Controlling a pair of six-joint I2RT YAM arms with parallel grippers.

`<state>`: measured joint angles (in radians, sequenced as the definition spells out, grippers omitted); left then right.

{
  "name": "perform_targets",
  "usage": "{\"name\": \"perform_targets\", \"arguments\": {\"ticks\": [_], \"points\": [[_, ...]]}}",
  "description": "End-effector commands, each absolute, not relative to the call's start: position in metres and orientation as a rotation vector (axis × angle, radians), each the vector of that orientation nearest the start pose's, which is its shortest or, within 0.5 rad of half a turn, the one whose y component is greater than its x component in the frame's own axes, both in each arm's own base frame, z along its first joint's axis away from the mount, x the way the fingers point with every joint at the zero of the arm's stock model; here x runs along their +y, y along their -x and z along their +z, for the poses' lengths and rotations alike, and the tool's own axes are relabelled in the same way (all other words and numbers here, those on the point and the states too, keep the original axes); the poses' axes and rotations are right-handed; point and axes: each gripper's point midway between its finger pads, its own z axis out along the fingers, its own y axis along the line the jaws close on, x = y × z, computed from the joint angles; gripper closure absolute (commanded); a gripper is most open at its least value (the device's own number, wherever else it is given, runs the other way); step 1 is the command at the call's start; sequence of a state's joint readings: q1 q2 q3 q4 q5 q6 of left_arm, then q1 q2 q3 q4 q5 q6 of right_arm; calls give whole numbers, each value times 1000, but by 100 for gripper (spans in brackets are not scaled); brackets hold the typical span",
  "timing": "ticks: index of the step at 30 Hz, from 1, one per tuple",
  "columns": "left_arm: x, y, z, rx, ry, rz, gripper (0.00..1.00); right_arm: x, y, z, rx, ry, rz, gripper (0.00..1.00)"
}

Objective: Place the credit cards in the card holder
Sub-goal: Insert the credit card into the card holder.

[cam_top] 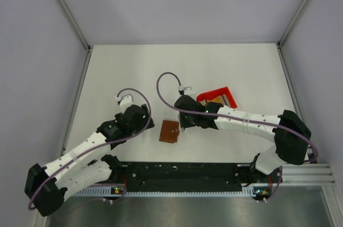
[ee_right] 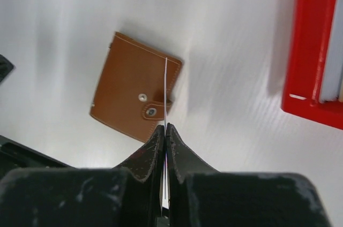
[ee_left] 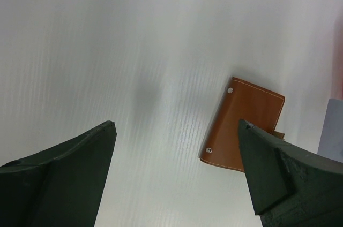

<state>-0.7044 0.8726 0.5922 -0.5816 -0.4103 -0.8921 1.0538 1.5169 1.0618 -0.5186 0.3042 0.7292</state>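
The brown card holder [cam_top: 169, 131] lies flat and closed on the white table between the two arms, its snap strap unfastened in the right wrist view [ee_right: 128, 93]. My right gripper [ee_right: 165, 126] is shut on a credit card [ee_right: 166, 88], seen edge-on as a thin pale line above the holder's right edge. The same card shows as a light blue-grey sheet [ee_left: 333, 130] at the right edge of the left wrist view. My left gripper [ee_left: 177, 125] is open and empty, low over the table just left of the card holder [ee_left: 241, 125].
A small red open box [cam_top: 217, 97] stands behind the right gripper with more cards in it [ee_right: 332, 61]. A metal frame and grey walls bound the table. The arm bases sit along the near edge.
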Motion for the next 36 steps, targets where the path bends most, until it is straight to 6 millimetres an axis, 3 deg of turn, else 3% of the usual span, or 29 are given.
{"name": "perform_targets", "arguments": {"ticks": [1, 9, 19, 23, 29, 32, 36], "points": [[-125, -209, 96, 2335, 427, -288, 2, 363, -210, 127, 2446, 222, 616, 100], [-123, -203, 89, 2360, 428, -282, 2, 388, -208, 118, 2471, 220, 642, 100], [-152, -209, 88, 2385, 238, -397, 4, 361, -205, 87, 2514, 202, 509, 100], [-173, -208, 80, 2441, 143, -480, 24, 349, -204, 87, 2502, 191, 478, 100], [-190, -207, 71, 2500, 101, -536, 88, 330, -204, 80, 2524, 151, 452, 100], [-196, -206, 68, 2506, 68, -568, 100, 323, -204, 80, 2525, 131, 452, 100], [-200, -203, 56, 2532, 48, -586, 100, 320, -203, 78, 2535, 112, 470, 100]]}}
